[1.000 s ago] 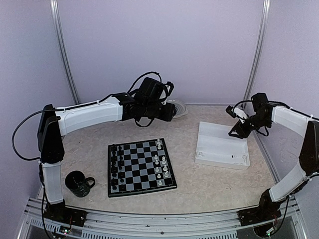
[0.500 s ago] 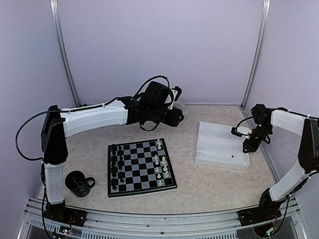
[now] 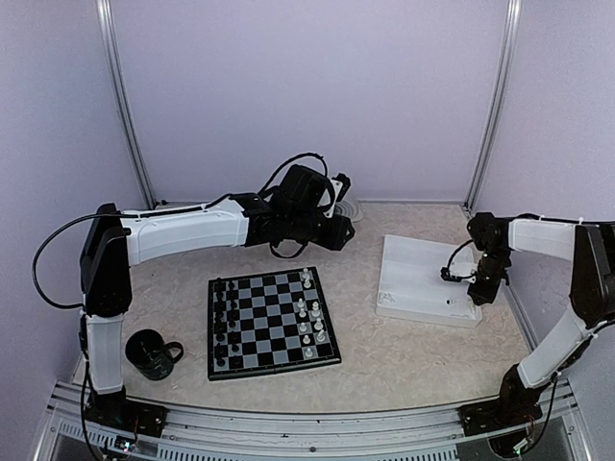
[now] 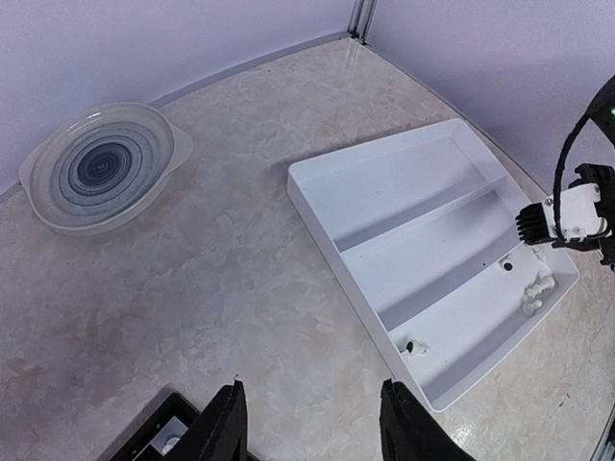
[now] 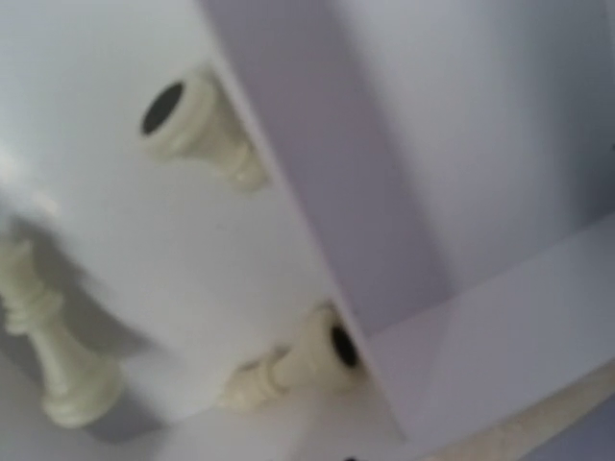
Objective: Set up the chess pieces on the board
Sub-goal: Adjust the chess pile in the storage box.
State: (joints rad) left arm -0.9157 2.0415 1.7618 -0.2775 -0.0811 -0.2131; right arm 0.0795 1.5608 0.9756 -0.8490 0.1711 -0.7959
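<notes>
A: Your left arm is stretched level across the far side of the table, beyond the board. The left gripper has its fingers well apart with nothing between them.
B: Right side?
A: Your right arm is folded, and the right gripper is dipped into the tray at its right end. A second ago it hung above the far edge. I can't tell its finger gap.
B: Pieces?
A: Most chess pieces stand on the board, black on the left, white on the right. A few lie tipped in the tray. They're glossy cream plastic with dark round bases. The tray is smooth and white, with long compartments.
</notes>
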